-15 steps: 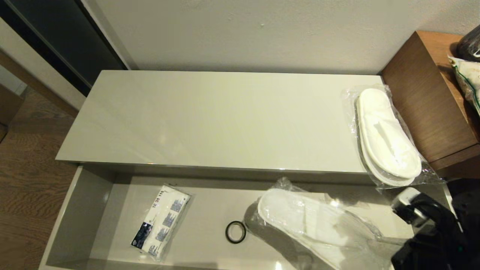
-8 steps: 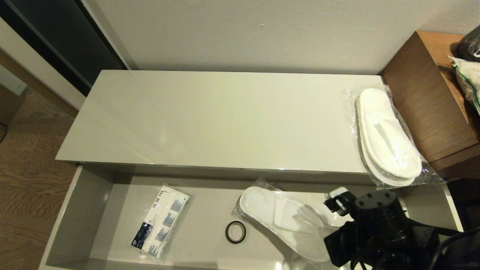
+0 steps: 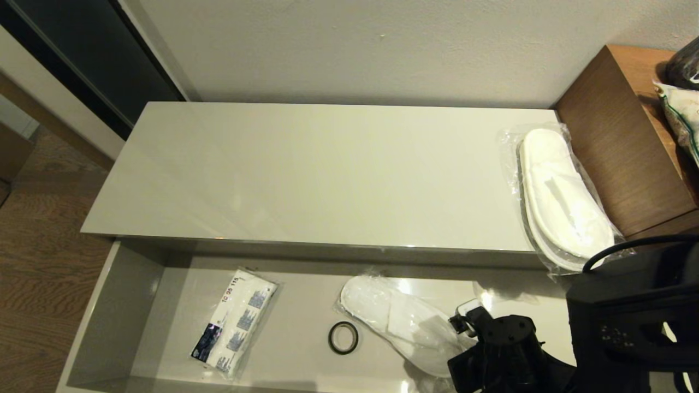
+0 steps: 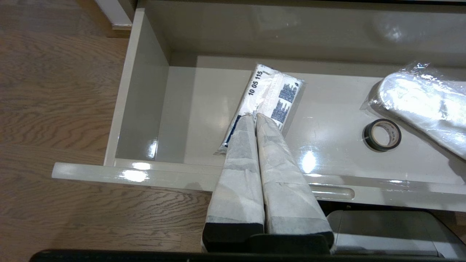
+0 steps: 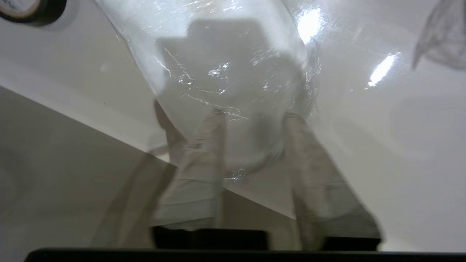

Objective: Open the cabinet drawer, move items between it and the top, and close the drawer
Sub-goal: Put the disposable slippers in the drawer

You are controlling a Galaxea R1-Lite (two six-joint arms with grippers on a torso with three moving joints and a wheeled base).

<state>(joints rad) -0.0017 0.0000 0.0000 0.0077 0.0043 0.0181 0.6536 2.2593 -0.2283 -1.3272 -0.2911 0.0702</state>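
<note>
The cabinet drawer (image 3: 114,316) stands pulled out below the top (image 3: 306,174). One bagged pair of white slippers (image 3: 398,322) lies flat on the drawer floor, right of centre. My right gripper (image 5: 255,116) is down at its near end, open, with the bag's heel end between the parted fingers. The black right wrist (image 3: 508,349) covers that end in the head view. A second bagged pair (image 3: 562,202) rests on the top's right end. The white printed packet (image 3: 235,322) lies in the drawer's left part. My left gripper (image 4: 253,116) hangs shut in front of the drawer, holding nothing.
A small black ring (image 3: 343,338) lies on the drawer floor between packet and slippers. A taller brown wooden desk (image 3: 617,153) with bags (image 3: 682,109) on it adjoins the top's right end. Wood floor (image 3: 33,273) lies to the left.
My right arm has swung left and down into the drawer with the bagged slippers. The bag went from tilted in the air to flat on the floor, and the fingers have parted.
</note>
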